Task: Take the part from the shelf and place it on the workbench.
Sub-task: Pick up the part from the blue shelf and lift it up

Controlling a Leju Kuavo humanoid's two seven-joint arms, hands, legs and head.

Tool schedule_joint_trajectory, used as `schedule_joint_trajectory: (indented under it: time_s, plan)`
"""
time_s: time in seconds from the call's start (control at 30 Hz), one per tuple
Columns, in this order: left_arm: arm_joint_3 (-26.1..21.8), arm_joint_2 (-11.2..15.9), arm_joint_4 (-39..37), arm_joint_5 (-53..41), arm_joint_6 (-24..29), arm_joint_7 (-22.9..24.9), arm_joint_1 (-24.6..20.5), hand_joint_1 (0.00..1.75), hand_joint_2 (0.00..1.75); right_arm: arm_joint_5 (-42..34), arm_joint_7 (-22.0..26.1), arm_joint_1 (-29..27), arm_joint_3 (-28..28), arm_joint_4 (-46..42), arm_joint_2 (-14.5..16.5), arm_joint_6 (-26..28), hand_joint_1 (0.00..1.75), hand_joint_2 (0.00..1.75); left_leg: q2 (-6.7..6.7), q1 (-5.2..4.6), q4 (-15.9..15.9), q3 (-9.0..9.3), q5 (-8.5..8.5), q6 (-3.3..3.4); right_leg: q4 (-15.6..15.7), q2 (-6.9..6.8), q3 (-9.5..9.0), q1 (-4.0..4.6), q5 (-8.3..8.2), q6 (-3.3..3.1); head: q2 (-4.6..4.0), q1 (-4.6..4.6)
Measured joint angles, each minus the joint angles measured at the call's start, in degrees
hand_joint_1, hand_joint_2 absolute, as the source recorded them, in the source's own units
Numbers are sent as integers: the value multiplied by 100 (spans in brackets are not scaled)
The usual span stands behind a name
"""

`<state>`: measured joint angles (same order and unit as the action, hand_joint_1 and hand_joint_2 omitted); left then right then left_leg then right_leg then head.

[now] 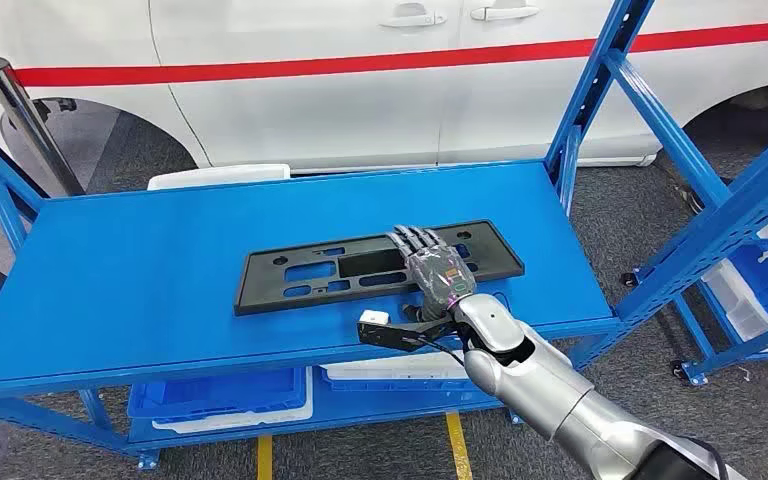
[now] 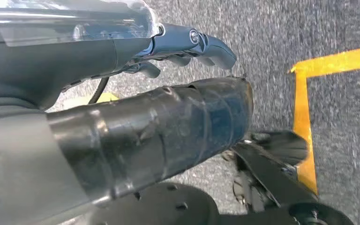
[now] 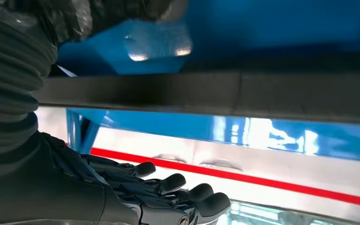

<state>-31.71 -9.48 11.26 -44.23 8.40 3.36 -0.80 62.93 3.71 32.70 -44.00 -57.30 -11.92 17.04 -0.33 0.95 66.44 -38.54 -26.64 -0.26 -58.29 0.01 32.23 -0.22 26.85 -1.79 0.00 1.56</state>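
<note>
On the blue shelf (image 1: 140,260), right hand (image 1: 430,268) laid flat over the black part (image 1: 290,275), fingers together, closing on it. Behind, white car (image 1: 360,80), grey floor.

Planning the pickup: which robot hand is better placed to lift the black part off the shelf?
Right. The right robot hand already lies over the black part on the blue shelf; the left robot hand hangs over the floor.

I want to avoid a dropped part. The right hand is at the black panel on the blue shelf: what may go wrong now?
The right hand lies on the black panel toward one end, so the long free end may tilt or slip when lifted. The panel could also strike the blue upright beside it.
</note>
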Motion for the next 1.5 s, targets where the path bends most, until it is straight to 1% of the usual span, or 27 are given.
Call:
schedule_joint_trajectory:
  time_s: [0.03, 0.07, 0.1, 0.13, 0.17, 0.27, 0.33, 0.4, 0.5, 0.63, 0.77, 1.07, 1.2, 1.27, 1.33, 1.37, 1.4, 1.43, 1.47, 1.5]
  plan:
    - [-1, 3, 0, 4, 0, -7, -1, 0, 0, 8, -8, 20, -5, 74, 27, 14, 91, 175, 2, -3, -210, 79, 87, 20, -13, 1, -5, 0, 23, 10, 0, 2]
    - [-2, 5, 0, 16, -1, -16, -2, 0, 0, 12, -13, 42, -9, 150, 55, 24, 91, 175, 3, -13, -338, 137, 119, 35, -34, 3, 1, 14, 40, 25, 0, 1]
    - [-3, 10, 0, 30, -1, -35, -11, 0, 0, 22, -24, 77, -16, 289, 106, 43, 91, 175, 2, -22, -585, 237, 210, 64, -57, 7, 8, 23, 65, 50, 0, 2]
    - [-4, 10, 0, 44, -1, -54, -19, 0, 0, 24, -26, 102, -20, 412, 143, 53, 91, 175, -1, -27, -709, 281, 227, 82, -79, 6, 24, 39, 81, 63, 0, 3]
    - [-5, 9, 0, 57, -1, -72, -25, 0, 0, 24, -25, 123, -21, 511, 173, 58, 91, 175, -8, -33, -743, 295, 219, 88, -91, 4, 37, 51, 85, 66, 0, 2]
    - [-10, 8, 0, 71, -2, -105, -14, 0, 0, 24, -18, 182, -22, 698, 224, 61, 91, 175, -20, -37, -767, 295, 218, 96, -64, -1, 28, 50, 83, 44, 0, 3]
    - [-14, 9, 0, 84, -3, -120, -14, 0, 0, 24, -14, 231, -22, 772, 247, 61, 129, 175, -20, -38, -767, 300, 203, 113, -37, -1, 10, 50, 84, 45, 0, 3]
    - [-15, 8, 0, 93, -4, -127, -18, 0, 0, 26, -10, 265, -22, 825, 263, 56, 171, 175, -19, -39, -767, 308, 192, 128, -20, -1, -6, 52, 86, 48, 0, 3]
    - [-17, 8, 0, 91, -3, -122, -20, 0, 0, 10, 5, 287, -22, 872, 283, 37, 175, 175, -18, -41, -767, 316, 184, 141, -8, 0, -17, 51, 84, 60, 0, 3]
    - [-39, 8, 0, 78, -21, -123, -19, 0, 0, -32, 32, 288, -22, 924, 309, 50, 175, 175, -19, -45, -765, 319, 184, 150, -2, -1, -19, 45, 81, 129, 0, 3]
    - [-95, 8, 0, 182, -78, -163, -19, 0, 175, -67, 44, 283, -22, 925, 309, 79, 175, 175, -17, -42, -765, 329, 186, 152, -3, 0, -25, 50, 79, 135, 0, 3]
    - [-191, 8, 0, 253, -113, -242, -18, 0, 175, -124, 46, 236, -22, 812, 272, 152, 175, 175, -17, -35, -765, 336, 185, 152, -4, 0, -28, 57, 80, 135, 0, 3]
    - [-397, 2, 0, 450, -127, -352, -4, 0, 175, -785, 297, -15, 166, -145, 14, 350, 175, 175, -9, -36, -761, 332, 180, 152, -6, 10, -23, 56, 80, 138, 0, 3]
    - [-448, 1, 0, 444, -98, -330, 3, 0, 175, -1096, 462, -85, 309, -707, -111, 272, 175, 175, -10, -54, -752, 329, 184, 195, 14, 16, -25, 33, 59, 175, 0, 1]
    - [-476, -5, 0, 428, -91, -326, 17, 0, 175, -1345, 633, -156, 470, -1324, -258, 181, 175, 175, -1, -38, -823, 351, 235, 252, 18, 19, -28, 25, 61, 224, 0, 2]
    - [-487, -10, 0, 432, -99, -336, 24, 0, 175, -1426, 701, -185, 546, -1602, -328, 146, 175, 175, 10, -17, -881, 370, 269, 269, -53, 20, 1, 27, 133, 241, 0, 7]
    - [-501, -15, 0, 439, -108, -345, 30, 0, 175, -1478, 748, -208, 609, -1851, -389, 115, 175, 175, 23, 5, -935, 385, 301, 283, -233, 21, 76, 22, 271, 263, 0, 10]
    - [-515, -20, 0, 444, -115, -352, 33, 0, 175, -1509, 776, -238, 657, -2066, -441, 88, 175, 175, 34, 17, -963, 393, 321, 290, -527, 20, 200, -2, 462, 288, 0, 13]
    - [-531, -22, 0, 443, -117, -355, 34, 0, 175, -1531, 799, -274, 686, -2247, -487, 65, 175, 175, 38, 23, -972, 391, 329, 296, -887, 18, 355, -28, 654, 320, 0, 18]
    - [-546, -24, 0, 438, -119, -355, 34, 0, 175, -1558, 826, -322, 702, -2391, -527, 49, 175, 175, 40, 29, -970, 384, 333, 292, -1218, 18, 495, -64, 794, 353, 0, 16]
